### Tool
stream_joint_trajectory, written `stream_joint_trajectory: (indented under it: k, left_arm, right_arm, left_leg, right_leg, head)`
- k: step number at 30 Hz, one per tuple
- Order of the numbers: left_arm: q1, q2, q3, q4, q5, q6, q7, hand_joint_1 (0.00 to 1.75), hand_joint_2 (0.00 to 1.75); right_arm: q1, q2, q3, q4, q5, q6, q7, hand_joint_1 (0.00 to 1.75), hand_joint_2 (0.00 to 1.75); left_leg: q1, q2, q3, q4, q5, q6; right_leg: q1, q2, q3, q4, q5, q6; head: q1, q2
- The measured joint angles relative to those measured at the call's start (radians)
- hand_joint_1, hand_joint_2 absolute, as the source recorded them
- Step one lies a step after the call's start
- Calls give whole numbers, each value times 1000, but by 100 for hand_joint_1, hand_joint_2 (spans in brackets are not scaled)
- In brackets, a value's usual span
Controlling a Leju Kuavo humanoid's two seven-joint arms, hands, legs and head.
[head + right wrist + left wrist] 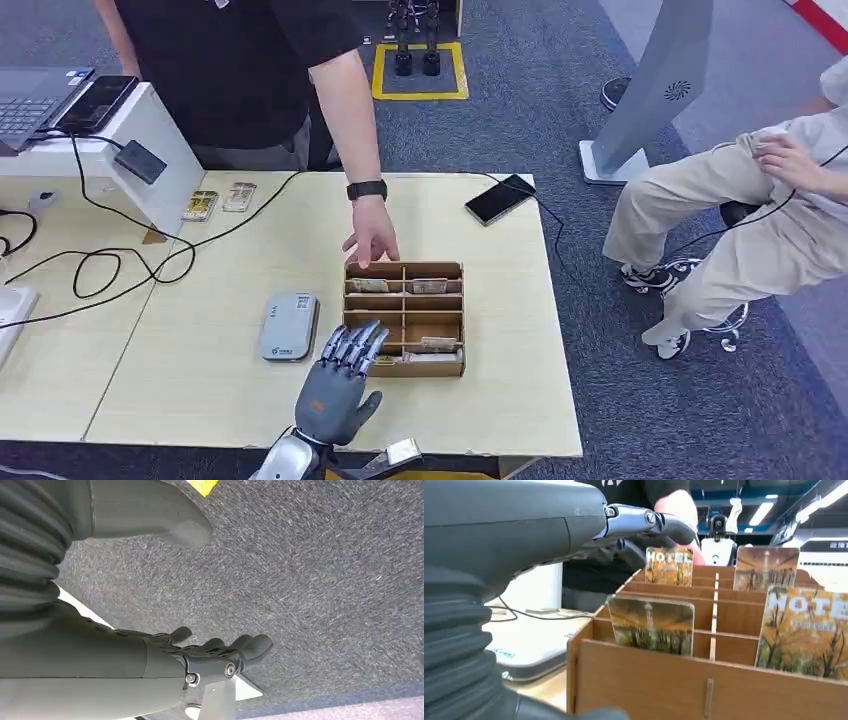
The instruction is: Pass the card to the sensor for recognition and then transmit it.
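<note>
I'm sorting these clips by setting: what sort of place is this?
Probably a robot test area staged as a hotel front desk. A wooden card box holds cards printed HOTEL, a grey card reader lies beside it, and a laptop with trailing cables sits on the table.

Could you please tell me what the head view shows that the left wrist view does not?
Head view alone: a phone on the table. Left wrist view alone: the cards' printed faces, such as the nearest card. Both: the box, the open left hand, and a person's hand at the box's far side.
</note>
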Motion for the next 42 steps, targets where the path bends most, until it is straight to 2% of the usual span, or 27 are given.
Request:
stream_joint_trajectory:
  k: [1, 2, 3, 4, 9, 12, 17, 24, 25, 26, 27, 42]
  left_arm:
    - [2, 0, 3, -4, 0, 0, -1, 12, 175]
    - [4, -3, 7, -9, -3, 0, -3, 58, 175]
    - [7, -5, 11, -13, -4, 0, -5, 161, 175]
    - [10, -6, 15, -20, -3, 0, -10, 175, 175]
    - [39, -36, 66, -107, 24, 0, -96, 175, 175]
    - [45, -51, 99, -149, 21, 0, -113, 175, 175]
    - [46, -58, 117, -170, -24, 0, -95, 175, 175]
    - [46, -56, 117, -170, -31, 0, -64, 175, 175]
    - [45, -55, 117, -169, -31, 0, -60, 161, 175]
    - [44, -53, 117, -165, -31, 0, -53, 58, 175]
    - [43, -50, 117, -158, -31, -1, -49, 0, 175]
    - [40, -44, 116, -130, 1, -3, -35, 0, 175]
  right_arm:
    - [0, 0, 0, 0, 0, 0, 0, 0, 175]
    - [0, 0, 0, 0, 0, 0, 0, 0, 175]
    - [0, 0, 0, 0, 0, 0, 0, 0, 175]
    - [0, 0, 0, 0, -1, 0, 0, 0, 175]
    - [0, 1, 0, 0, -5, 0, 3, 0, 175]
    - [0, 3, 0, 0, -5, 0, 3, 0, 175]
    - [0, 6, 0, 0, -2, 0, 3, 0, 175]
    - [0, 6, 0, 0, -2, 0, 5, 0, 175]
    - [0, 6, 0, 0, -2, 0, 3, 0, 175]
    - [0, 6, 0, 0, -2, 0, 1, 0, 175]
    - [-1, 6, 0, 0, -2, 0, -1, 0, 175]
    - [0, 6, 0, 0, -2, 0, 10, 0, 175]
  left_leg:
    - [0, 0, 0, 0, 0, 0]
    - [0, 0, 0, 0, 0, 0]
    - [0, 0, 0, 0, 0, 0]
    - [0, 0, 0, 0, 0, 0]
    - [0, 0, 0, 0, 0, 0]
    - [0, 0, 0, 0, 0, 0]
    - [0, 0, 0, 0, 0, 0]
    - [0, 0, 0, 0, 0, 0]
    - [0, 0, 0, 0, 0, 0]
    - [0, 0, 0, 0, 0, 0]
    - [0, 0, 0, 0, 0, 0]
    - [0, 0, 0, 0, 0, 0]
  right_leg:
    - [0, 0, 0, 0, 0, 0]
    - [0, 0, 0, 0, 0, 0]
    - [0, 0, 0, 0, 0, 0]
    - [0, 0, 0, 0, 0, 0]
    - [0, 0, 0, 0, 0, 0]
    - [0, 0, 0, 0, 0, 0]
    - [0, 0, 0, 0, 0, 0]
    - [0, 0, 0, 0, 0, 0]
    - [0, 0, 0, 0, 0, 0]
    - [0, 0, 0, 0, 0, 0]
    - [0, 0, 0, 0, 0, 0]
    - [0, 0, 0, 0, 0, 0]
  head:
    - [0, 0]
    - [0, 0]
    - [0, 0]
    - [0, 0]
    - [0, 0]
    - [0, 0]
    - [0, 0]
    - [0, 0]
    - [0, 0]
    - [0, 0]
    - [0, 0]
    - [0, 0]
